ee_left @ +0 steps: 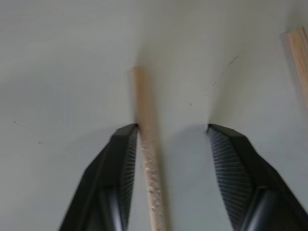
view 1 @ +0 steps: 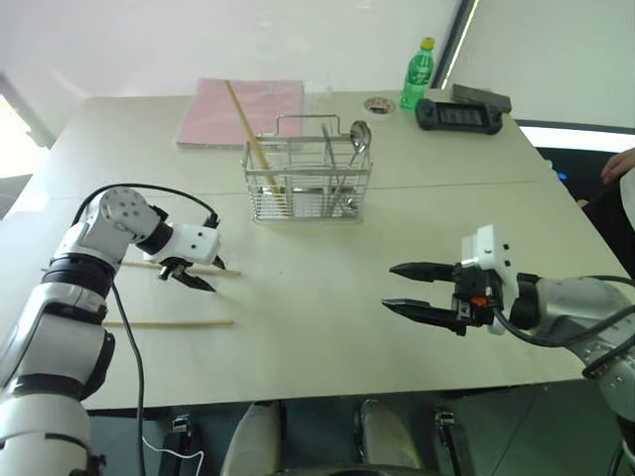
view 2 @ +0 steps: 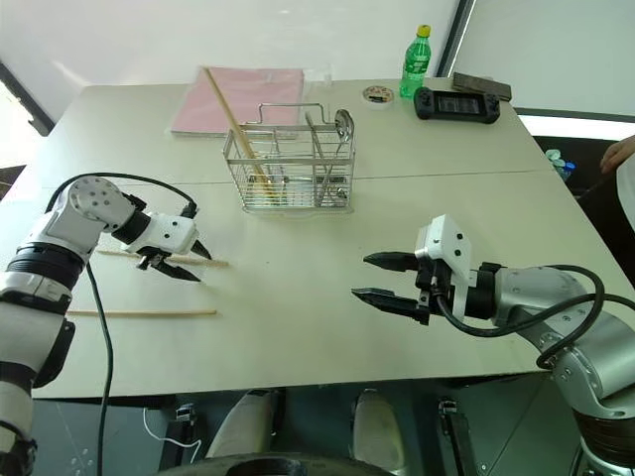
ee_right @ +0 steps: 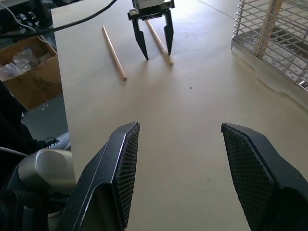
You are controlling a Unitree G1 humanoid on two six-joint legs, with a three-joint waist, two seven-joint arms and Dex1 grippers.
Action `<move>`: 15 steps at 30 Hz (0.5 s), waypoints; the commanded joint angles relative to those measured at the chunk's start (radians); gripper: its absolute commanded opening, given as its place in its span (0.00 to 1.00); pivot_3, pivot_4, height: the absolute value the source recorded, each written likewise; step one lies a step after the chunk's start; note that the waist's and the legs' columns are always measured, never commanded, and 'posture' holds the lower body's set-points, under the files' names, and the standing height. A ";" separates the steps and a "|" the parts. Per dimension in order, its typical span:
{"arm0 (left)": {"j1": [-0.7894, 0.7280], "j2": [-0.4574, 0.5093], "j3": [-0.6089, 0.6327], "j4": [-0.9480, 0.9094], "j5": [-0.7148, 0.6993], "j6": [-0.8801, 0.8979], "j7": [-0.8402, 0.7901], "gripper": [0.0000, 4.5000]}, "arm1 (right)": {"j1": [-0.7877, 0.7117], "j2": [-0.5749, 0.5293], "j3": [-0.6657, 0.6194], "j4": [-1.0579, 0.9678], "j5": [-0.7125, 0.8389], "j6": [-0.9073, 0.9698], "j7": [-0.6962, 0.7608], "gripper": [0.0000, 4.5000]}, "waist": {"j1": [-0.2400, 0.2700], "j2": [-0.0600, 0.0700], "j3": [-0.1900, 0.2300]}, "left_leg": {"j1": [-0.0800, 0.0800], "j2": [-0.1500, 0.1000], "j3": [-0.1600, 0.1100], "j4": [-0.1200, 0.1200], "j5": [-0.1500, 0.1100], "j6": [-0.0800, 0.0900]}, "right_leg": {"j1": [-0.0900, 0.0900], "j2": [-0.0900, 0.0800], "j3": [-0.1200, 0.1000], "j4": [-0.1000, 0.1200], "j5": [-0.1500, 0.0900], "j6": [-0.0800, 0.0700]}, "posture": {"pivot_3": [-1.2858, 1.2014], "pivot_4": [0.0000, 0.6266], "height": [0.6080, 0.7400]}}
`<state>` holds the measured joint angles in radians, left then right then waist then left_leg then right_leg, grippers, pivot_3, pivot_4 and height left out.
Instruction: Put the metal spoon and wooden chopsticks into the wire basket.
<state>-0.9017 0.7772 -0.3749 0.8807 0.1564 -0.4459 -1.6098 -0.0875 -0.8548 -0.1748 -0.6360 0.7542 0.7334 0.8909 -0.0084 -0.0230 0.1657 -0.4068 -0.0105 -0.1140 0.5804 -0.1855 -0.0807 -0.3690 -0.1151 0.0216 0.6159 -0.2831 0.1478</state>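
The left gripper (view 1: 198, 274) points down at the counter (view 1: 317, 327) on the left, its jaws narrowed but not closed around 1 of the wooden chopsticks (ee_left: 147, 159); another lies nearer (view 1: 169, 323); a third leans in the wire basket (view 1: 308, 178) at the far middle, where the metal spoon (view 1: 358, 139) stands too; the right gripper (view 1: 412, 290) hovers on the near right, jaws half open and empty.

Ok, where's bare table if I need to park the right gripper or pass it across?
Free: the wide stretch between the right gripper and the wire basket, and the middle strip towards the left gripper. Crowded: the left side, where two wooden chopsticks lie around that gripper, and the far edge with the pink folder, green bottle and black controller.
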 commanded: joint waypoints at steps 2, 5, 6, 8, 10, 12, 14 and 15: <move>0.008 0.002 -0.018 0.002 0.011 0.062 -0.005 0.14 | -0.019 -0.005 -0.029 -0.029 0.019 -0.019 -0.008 0.62 | 0.000 0.000 0.000 | 0.000 0.001 0.000 0.001 0.000 0.000 | 0.001 0.000 -0.001 0.000 0.000 -0.001 | 0.52 0.24 0.94; 0.007 -0.004 -0.001 0.000 0.015 0.086 -0.003 0.14 | -0.031 -0.002 -0.024 -0.024 0.023 -0.018 -0.014 0.62 | -0.003 0.000 0.000 | 0.000 0.001 0.000 0.002 0.000 0.000 | 0.001 0.000 -0.001 0.000 -0.001 -0.002 | 0.52 0.24 0.94; 0.008 -0.006 0.005 -0.004 0.011 0.096 0.000 0.14 | -0.034 -0.002 -0.023 -0.022 0.023 -0.018 -0.014 0.62 | -0.003 0.000 0.000 | 0.000 0.001 0.000 0.002 0.000 0.000 | 0.001 0.000 -0.001 0.000 0.000 -0.001 | 0.52 0.24 0.94; 0.011 -0.006 0.020 -0.022 -0.004 0.123 0.003 0.14 | -0.038 -0.002 -0.020 -0.018 0.023 -0.019 -0.014 0.62 | -0.002 0.000 0.000 | 0.000 0.001 0.000 0.001 0.000 0.000 | 0.001 0.000 -0.001 0.000 0.000 0.000 | 0.52 0.24 0.94; 0.016 -0.002 0.040 -0.046 -0.022 0.152 0.009 0.14 | -0.043 -0.001 -0.017 -0.014 0.021 -0.021 -0.013 0.62 | -0.002 0.000 0.000 | 0.000 0.001 0.000 0.001 0.000 0.000 | 0.001 0.000 -0.001 0.000 0.000 0.000 | 0.52 0.24 0.94; 0.024 0.006 0.063 -0.076 -0.042 0.178 0.023 0.14 | -0.046 0.000 -0.015 -0.011 0.019 -0.023 -0.013 0.62 | -0.003 0.000 0.000 | 0.000 0.001 0.000 0.001 0.000 0.000 | 0.001 0.000 -0.001 0.000 0.000 0.000 | 0.52 0.24 0.94; 0.024 0.020 0.119 -0.126 -0.088 0.234 0.045 0.14 | -0.049 0.005 -0.010 -0.010 0.015 -0.026 -0.016 0.62 | -0.003 -0.001 0.000 | -0.001 0.001 0.000 0.001 0.000 0.000 | 0.001 0.000 -0.002 0.000 0.000 0.000 | 0.52 0.24 0.94; 0.018 0.026 0.175 -0.178 -0.144 0.318 0.062 0.14 | -0.049 0.007 -0.007 -0.010 0.014 -0.027 -0.018 0.62 | -0.003 -0.002 0.001 | -0.001 0.001 -0.001 0.001 0.000 0.000 | 0.000 0.000 -0.002 0.000 0.000 0.001 | 0.52 0.24 0.94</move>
<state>-0.8588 0.7769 -0.2889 0.7801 0.0918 -0.2055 -1.5731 -0.1263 -0.8490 -0.1705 -0.6332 0.7604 0.7267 0.8742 -0.0110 -0.0249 0.1665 -0.4088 -0.0096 -0.1147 0.5819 -0.1854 -0.0806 -0.3697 -0.1150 0.0196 0.6163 -0.2832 0.1484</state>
